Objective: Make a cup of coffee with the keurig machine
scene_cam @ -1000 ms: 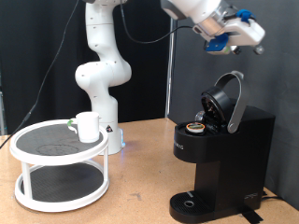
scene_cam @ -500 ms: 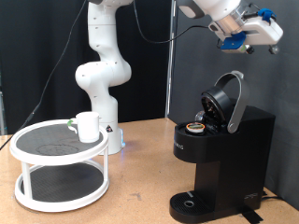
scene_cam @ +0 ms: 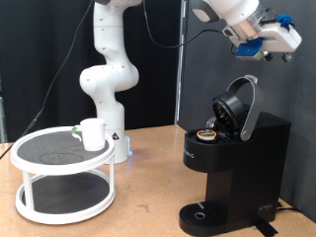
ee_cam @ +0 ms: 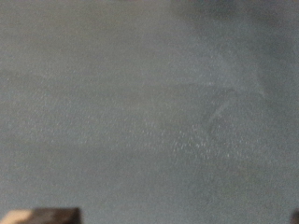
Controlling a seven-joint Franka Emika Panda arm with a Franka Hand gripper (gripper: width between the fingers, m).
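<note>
The black keurig machine (scene_cam: 232, 168) stands at the exterior view's right with its rounded lid (scene_cam: 238, 107) raised. A brown pod with a green mark (scene_cam: 206, 134) sits in its open chamber. The white cup (scene_cam: 93, 133) stands on the top tier of a white round stand (scene_cam: 61, 156) at the left. My gripper (scene_cam: 275, 44) is high at the top right, above and right of the raised lid, touching nothing. Nothing shows between its fingers. The wrist view shows only a blurred grey surface.
The white robot base (scene_cam: 107, 79) rises behind the stand. A thin silvery pole (scene_cam: 181, 69) stands behind the machine. The round drip base (scene_cam: 202, 214) of the machine is bare. The wooden table (scene_cam: 138, 202) lies between stand and machine.
My gripper has moved to the right, away from the raised lid. Machine, pod and cup have not moved.
</note>
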